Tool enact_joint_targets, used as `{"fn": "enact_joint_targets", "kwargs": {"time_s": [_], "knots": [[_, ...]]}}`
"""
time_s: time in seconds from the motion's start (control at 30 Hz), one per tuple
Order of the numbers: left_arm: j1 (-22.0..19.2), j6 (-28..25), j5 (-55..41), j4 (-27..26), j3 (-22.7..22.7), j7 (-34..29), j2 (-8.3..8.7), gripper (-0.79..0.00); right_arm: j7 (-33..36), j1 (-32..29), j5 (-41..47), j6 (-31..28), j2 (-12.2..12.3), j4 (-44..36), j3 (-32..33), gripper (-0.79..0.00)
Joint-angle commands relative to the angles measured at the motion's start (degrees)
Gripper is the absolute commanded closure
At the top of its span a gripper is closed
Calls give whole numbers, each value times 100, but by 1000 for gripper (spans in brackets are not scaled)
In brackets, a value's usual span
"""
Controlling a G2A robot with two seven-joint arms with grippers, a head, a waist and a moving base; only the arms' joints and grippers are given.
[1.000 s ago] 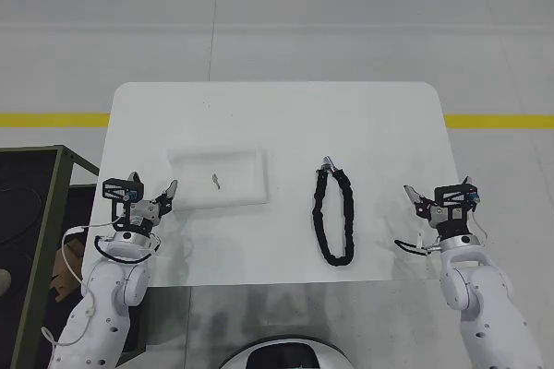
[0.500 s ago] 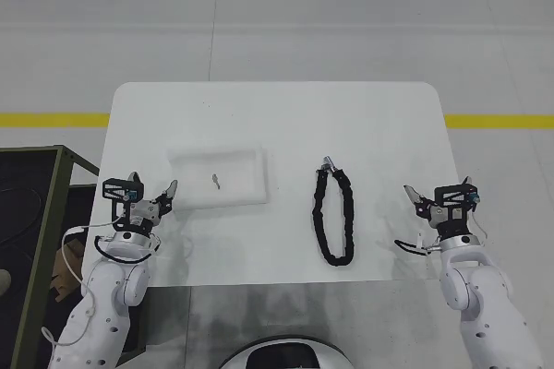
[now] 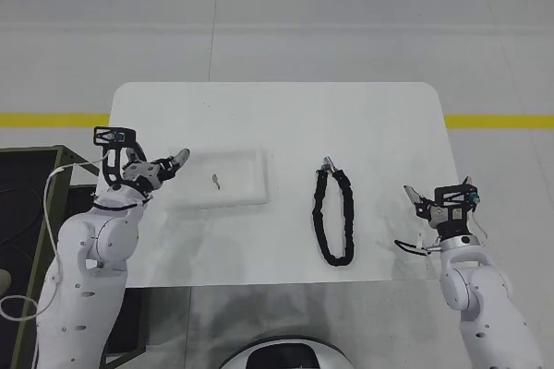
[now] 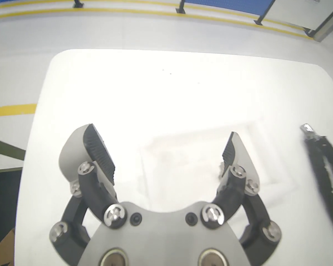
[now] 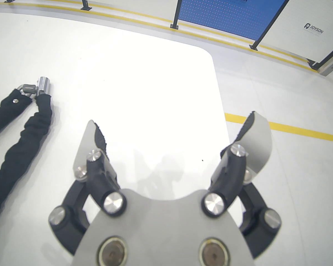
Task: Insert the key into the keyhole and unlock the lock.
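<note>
One white table [image 3: 277, 111] bears one shallow tray [image 3: 245, 192], one key [image 3: 216, 180] and one black-sleeved chain lock [image 3: 348, 212]; two grippers flank them. At the left, the left gripper [image 4: 161, 133] hovers at the tray's left edge, fingers spread wide and holding nothing. The tray contains the single key, which lies near those fingertips but apart from them. The chain lock lies to the right, looped, with its metal cylinder [image 3: 329, 164] at the far end. The right gripper [image 5: 172, 119] is farthest right, also spread and empty, well apart from the key.
</note>
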Motion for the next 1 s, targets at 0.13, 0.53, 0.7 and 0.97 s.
{"fn": "enact_joint_targets", "kwargs": {"time_s": [0.13, 0.53, 0.7, 0.97], "knots": [[-2202, 784, -1368, 759, 649, -4151, 17, -785, 0, 0, 0, 0, 0, 0, 0, -785], [-3732, 1633, -861, 2687, 2787, -4793, 243, -646, 0, 0, 0, 0, 0, 0, 0, -785], [-3935, 1634, -1555, 3108, 3094, -4793, 329, -382, 0, 0, 0, 0, 0, 0, 0, -785], [-4057, 1634, -1979, 3161, 3312, -4793, 543, -305, 0, 0, 0, 0, 0, 0, 0, -785]]}}
